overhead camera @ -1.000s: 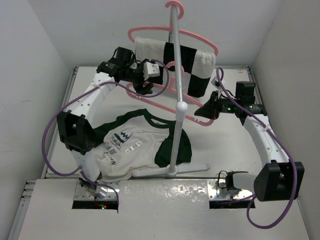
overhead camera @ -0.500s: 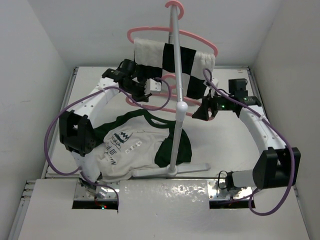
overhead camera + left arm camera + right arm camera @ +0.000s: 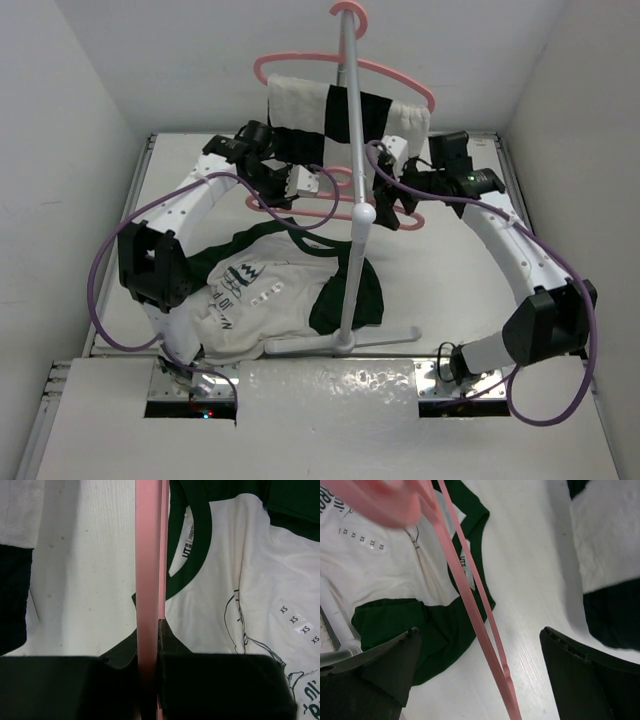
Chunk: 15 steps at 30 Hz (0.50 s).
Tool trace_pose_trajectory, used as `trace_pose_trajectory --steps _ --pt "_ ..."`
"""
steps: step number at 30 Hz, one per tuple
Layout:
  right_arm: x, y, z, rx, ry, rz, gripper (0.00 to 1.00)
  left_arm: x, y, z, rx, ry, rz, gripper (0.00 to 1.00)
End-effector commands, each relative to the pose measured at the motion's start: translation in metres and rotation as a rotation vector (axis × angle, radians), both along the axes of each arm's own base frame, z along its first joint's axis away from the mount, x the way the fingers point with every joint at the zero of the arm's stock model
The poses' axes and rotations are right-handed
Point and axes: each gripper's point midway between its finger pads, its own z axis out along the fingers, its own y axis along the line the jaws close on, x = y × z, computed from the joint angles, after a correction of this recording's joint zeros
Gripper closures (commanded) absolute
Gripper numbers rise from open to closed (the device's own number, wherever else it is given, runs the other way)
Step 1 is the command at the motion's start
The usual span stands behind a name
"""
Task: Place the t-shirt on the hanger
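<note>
- Left gripper [image 3: 148,627] is clamped on the hanger [image 3: 148,555]. The thin pink bar is pinched between the jaws and runs straight out ahead of the fingers.
- Right gripper [image 3: 480,635] has its jaws wide apart and holds nothing. The hanger bar crosses the gap between its fingers and seems to touch neither.
- The hanger is up in the air. Its long axis runs from the left gripper across to the right one, close by the stand pole [image 3: 352,200].
- T-shirt [image 3: 265,285] lies flat on the table [image 3: 450,290], below both grippers and back toward the arm bases. Its collar [image 3: 197,545] sits just beside the held bar, underneath it.
- The left gripper is nearer the collar but busy. The right one is free, so it's my pick to close on the hanger.
- Both arms reach far forward, elbows out, wrists turned in toward each other across the pole.
</note>
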Motion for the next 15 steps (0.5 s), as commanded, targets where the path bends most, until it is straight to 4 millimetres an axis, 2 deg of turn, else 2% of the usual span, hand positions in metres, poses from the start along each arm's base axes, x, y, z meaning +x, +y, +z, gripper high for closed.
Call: trace_pose_trajectory --steps 1,3,6,7,9,10,12,14,15 --pt "0.006 0.025 0.006 -0.016 -0.059 0.098 0.02 -0.002 -0.008 0.025 -0.047 -0.059 -0.044 1.00" --pt "0.007 0.039 -0.003 -0.021 -0.050 0.136 0.03 -0.006 -0.009 0.027 -0.057 -0.053 -0.060 1.00" --pt "0.017 0.053 -0.005 0.043 -0.040 0.135 0.09 -0.011 -0.008 0.028 -0.058 -0.050 -0.070 1.00" --pt "0.026 0.057 0.001 0.068 -0.075 0.133 0.12 -0.013 -0.007 0.028 -0.054 -0.047 -0.077 1.00" --pt "0.029 0.063 0.000 0.100 -0.076 0.134 0.21 -0.017 -0.006 0.028 -0.052 -0.046 -0.080 1.00" --pt "0.033 0.069 0.003 0.128 -0.086 0.124 0.29 -0.018 -0.006 0.028 -0.054 -0.045 -0.081 1.00" --pt "0.033 0.072 -0.006 0.153 -0.046 0.080 0.59 -0.019 -0.007 0.030 -0.069 -0.043 -0.073 1.00" --pt "0.032 0.079 -0.008 0.186 -0.056 0.084 0.64 -0.019 -0.011 0.034 -0.099 -0.027 -0.053 1.00" --pt "0.025 0.081 -0.017 0.204 -0.011 0.081 0.74 -0.017 -0.013 0.037 -0.112 -0.032 -0.043 1.00"
